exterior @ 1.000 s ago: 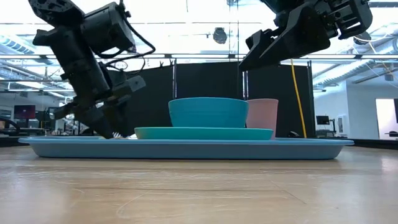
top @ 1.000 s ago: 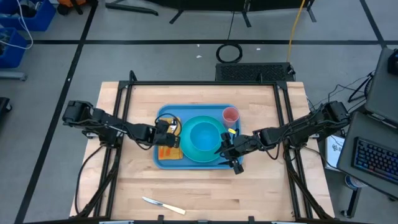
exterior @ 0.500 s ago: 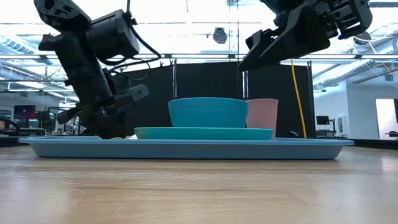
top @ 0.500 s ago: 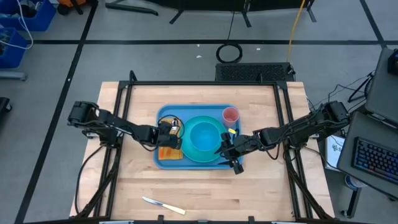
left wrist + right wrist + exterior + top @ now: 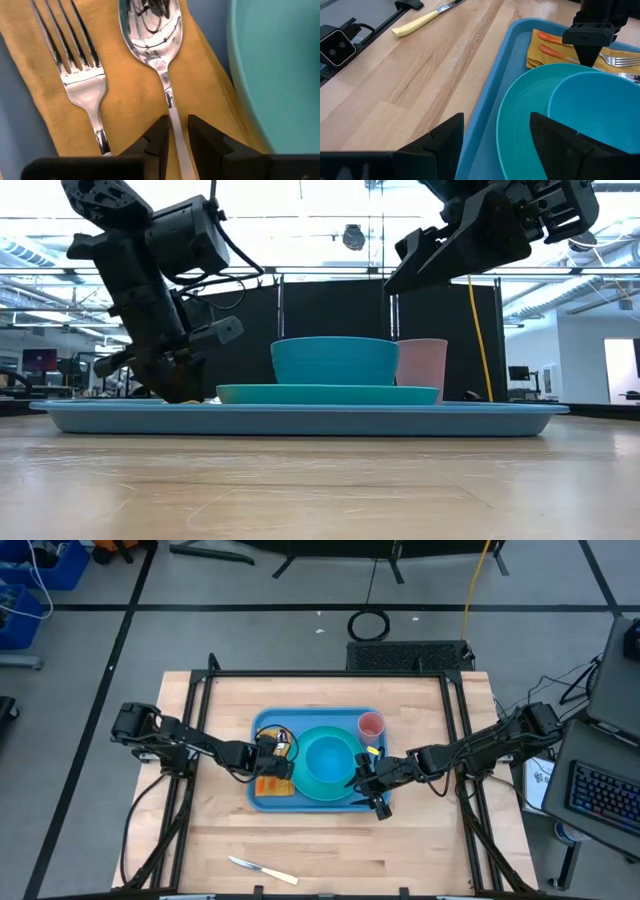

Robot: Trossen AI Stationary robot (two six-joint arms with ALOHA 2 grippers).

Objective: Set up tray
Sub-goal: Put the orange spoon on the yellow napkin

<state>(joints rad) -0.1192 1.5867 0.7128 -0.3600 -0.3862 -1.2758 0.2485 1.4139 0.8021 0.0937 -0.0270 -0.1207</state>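
Observation:
The blue tray [image 5: 262, 726] lies mid-table. It carries a turquoise plate [image 5: 308, 790] with a bowl [image 5: 328, 754], a pink cup [image 5: 371, 725] and an orange napkin [image 5: 270, 786] at its left end. On the napkin [image 5: 125, 100] lie a fork [image 5: 75, 55] and a spoon [image 5: 152, 20]. My left gripper [image 5: 174, 122] is down over the napkin, part open around the spoon's handle. My right gripper [image 5: 496, 122] hangs open above the plate's near right rim [image 5: 515, 125], with nothing between its fingers. My left gripper has the spoon's thin handle [image 5: 171, 106], a little below the bowl of the spoon, between its two fingers [image 5: 159, 134], not yet pinched. The fingers slant steeply down from the table's left side, one on each side of the handle. The spoon lies flat on the napkin.
A knife with a pale yellow handle [image 5: 262, 870] lies on the bare wood near the table's front edge, left of middle. The plate and bowl stand close beside the napkin. A black frame [image 5: 210, 675] borders the table.
My left arm has leaned in a little toward the tray, and its gripper has settled slightly lower over the napkin. The spoon, the fork and the tray's other things lie as before.

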